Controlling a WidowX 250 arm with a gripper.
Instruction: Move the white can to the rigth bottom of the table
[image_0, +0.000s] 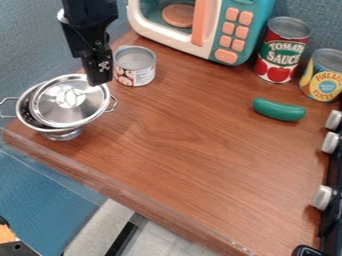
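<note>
White can (135, 76) stands upright at the upper left of the surface (200, 155), between the toy microwave (241, 37) and the metal colander (31, 116) with its lid (72, 102). Gripper (99, 79) hangs just left of the can; whether wide or narrow cannot be determined.

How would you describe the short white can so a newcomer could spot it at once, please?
Find the boxy teal-and-white toy microwave. By its left end stands a short, round metal can. Its mostly white label sets it apart from the silver metal pot beside it.
</note>
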